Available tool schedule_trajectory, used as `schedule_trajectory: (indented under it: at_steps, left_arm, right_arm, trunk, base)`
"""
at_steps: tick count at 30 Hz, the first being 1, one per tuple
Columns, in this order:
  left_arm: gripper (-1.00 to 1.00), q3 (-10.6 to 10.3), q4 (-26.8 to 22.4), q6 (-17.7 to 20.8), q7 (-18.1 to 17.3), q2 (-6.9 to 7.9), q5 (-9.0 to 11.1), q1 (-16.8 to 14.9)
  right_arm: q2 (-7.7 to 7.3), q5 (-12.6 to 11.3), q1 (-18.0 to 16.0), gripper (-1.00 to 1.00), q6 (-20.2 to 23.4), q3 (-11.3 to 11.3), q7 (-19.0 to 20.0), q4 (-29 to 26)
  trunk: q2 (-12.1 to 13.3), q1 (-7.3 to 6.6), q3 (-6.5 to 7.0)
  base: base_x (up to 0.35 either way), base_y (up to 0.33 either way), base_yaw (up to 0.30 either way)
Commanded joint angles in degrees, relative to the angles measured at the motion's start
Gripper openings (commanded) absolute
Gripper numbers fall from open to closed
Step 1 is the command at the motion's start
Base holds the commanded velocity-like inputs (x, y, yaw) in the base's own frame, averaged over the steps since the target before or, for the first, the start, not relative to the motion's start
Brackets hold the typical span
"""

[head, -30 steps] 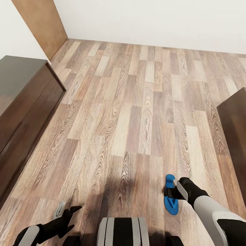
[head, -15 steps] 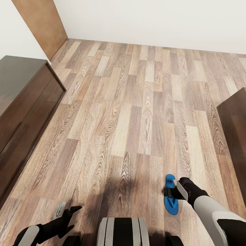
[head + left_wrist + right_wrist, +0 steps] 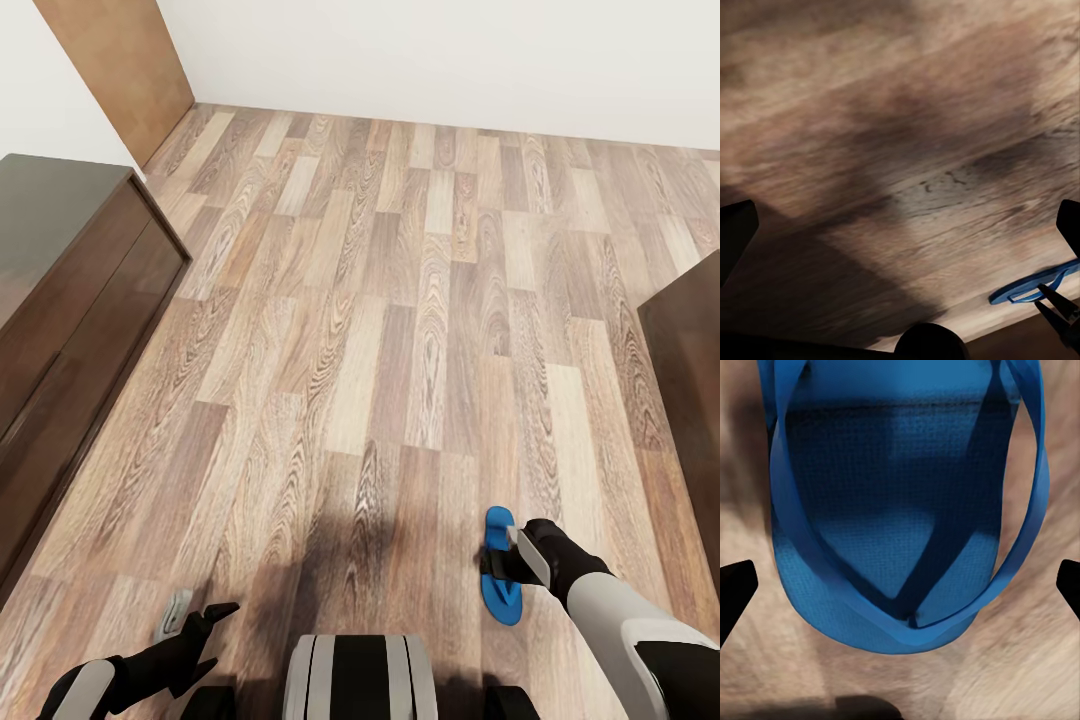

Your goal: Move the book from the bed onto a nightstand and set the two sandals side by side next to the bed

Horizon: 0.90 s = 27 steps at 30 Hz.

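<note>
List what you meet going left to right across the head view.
Dark wooden cabinet → left gripper → robot's trunk → blue sandal at the right gripper → dark wooden furniture edge.

We see our right arm (image 3: 640, 625) cased in pale grey shells that give way to a glossy black wrist with a grey plate. Our left arm (image 3: 95, 685) ends in slim black fingers (image 3: 215, 610). Our trunk (image 3: 355, 678) is grey with black stripes.
</note>
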Motion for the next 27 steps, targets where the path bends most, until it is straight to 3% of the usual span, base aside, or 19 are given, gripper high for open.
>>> schedule_trajectory:
  at_steps: [1, 8, 9, 27]
  left_arm:
    - [1.00, 0.18, 0.01, 0.30, -0.38, -0.02, -0.36, -0.03]
    - [1.00, 0.18, 0.01, 0.29, -0.39, -0.02, -0.47, -0.03]
    - [1.00, 0.18, 0.01, 0.29, -0.38, -0.02, -0.47, -0.03]
    - [1.00, 0.18, 0.05, 0.29, -0.34, 0.21, -0.53, -0.03]
  right_arm:
    - [-0.02, -0.33, 0.00, 1.00, 0.26, 0.01, -0.01, -0.08]
    - [-0.02, -0.33, 0.00, 1.00, 0.26, 0.01, -0.01, -0.08]
    - [-0.02, -0.35, 0.00, -1.00, 0.26, 0.01, -0.01, -0.08]
    - [-0.02, -0.35, 0.00, -1.00, 0.01, -0.01, -0.07, -0.35]
  trunk:
    - [-0.01, -0.01, -0.03]
    - [-0.01, -0.01, -0.03]
    - [-0.01, -0.01, -0.03]
    - [-0.01, -0.01, -0.03]
  base:
    - [0.000, 0.000, 0.000]
    - [0.000, 0.000, 0.000]
    - [0.000, 0.000, 0.000]
    - [0.000, 0.000, 0.000]
